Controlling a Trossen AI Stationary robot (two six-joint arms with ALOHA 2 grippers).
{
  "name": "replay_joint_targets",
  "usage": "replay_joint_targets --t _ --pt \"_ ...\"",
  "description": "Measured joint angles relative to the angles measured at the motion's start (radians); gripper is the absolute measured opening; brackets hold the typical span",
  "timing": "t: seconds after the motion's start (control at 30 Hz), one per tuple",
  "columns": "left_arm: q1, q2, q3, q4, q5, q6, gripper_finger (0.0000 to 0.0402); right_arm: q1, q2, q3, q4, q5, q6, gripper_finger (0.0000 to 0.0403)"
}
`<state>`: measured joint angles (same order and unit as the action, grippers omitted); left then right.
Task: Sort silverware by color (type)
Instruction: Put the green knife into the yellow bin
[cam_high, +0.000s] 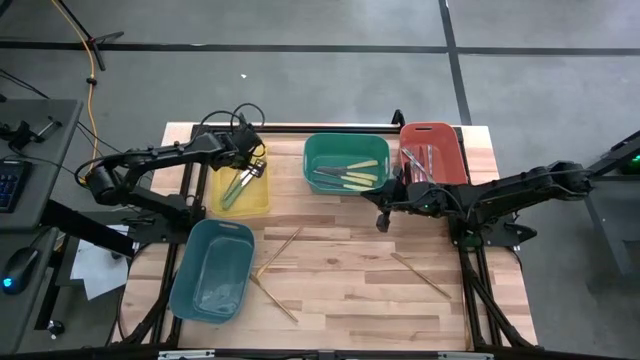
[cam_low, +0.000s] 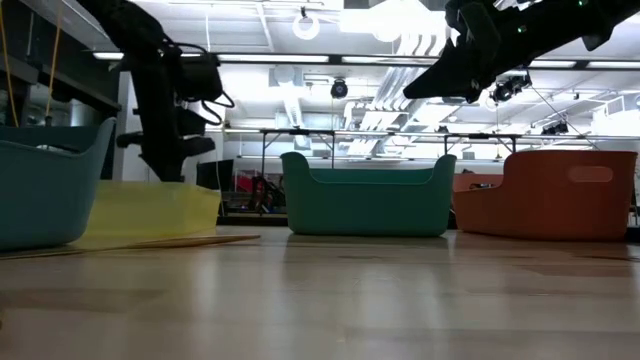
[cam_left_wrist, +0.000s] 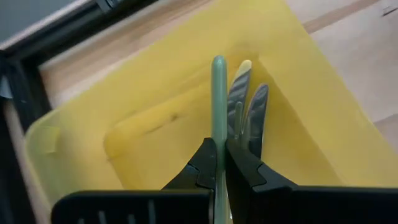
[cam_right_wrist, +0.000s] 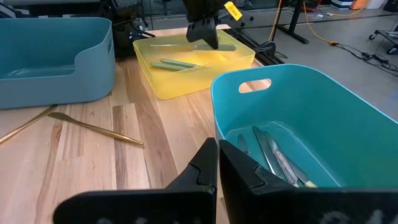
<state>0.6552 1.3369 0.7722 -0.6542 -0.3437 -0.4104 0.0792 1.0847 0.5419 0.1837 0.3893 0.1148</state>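
Wooden boards make up the table (cam_high: 340, 290) I work over, with grey floor around it. From the high view I see four bins: a yellow bin (cam_high: 243, 190), a green bin (cam_high: 346, 163), a red bin (cam_high: 433, 152) and a blue bin (cam_high: 213, 268). My left gripper (cam_high: 252, 160) hangs over the yellow bin, where green-handled pieces (cam_high: 236, 188) lie. My right gripper (cam_high: 382, 213) sits above the bare wood just in front of the green bin. That bin has yellow-handled pieces (cam_high: 352, 174) in it, and silver pieces (cam_high: 418, 160) lie in the red bin. Thin gold pieces (cam_high: 282, 249) lie loose on the wood near the blue bin, and one more gold piece (cam_high: 420, 275) lies on the right side.

From the low view, the bins stand in a row at the back of the table, and both arms come down from above.

My left wrist view shows the fingers (cam_left_wrist: 245, 171) pinched tight on a green-handled utensil (cam_left_wrist: 218, 99), held over the yellow bin. Two more green-handled pieces lie in the bin below it.

My right wrist view shows the right fingers (cam_right_wrist: 202, 171) pressed together with nothing between them. The green bin sits just ahead with flat pieces inside, and a gold knife (cam_right_wrist: 96, 128) lies on the wood to the side.
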Motion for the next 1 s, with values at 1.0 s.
replay_joint_targets --t 1.0 --pt "0.0 0.0 -0.024 0.049 0.027 -0.111 0.0 0.0 0.0 0.0 0.001 0.0 0.038 0.0"
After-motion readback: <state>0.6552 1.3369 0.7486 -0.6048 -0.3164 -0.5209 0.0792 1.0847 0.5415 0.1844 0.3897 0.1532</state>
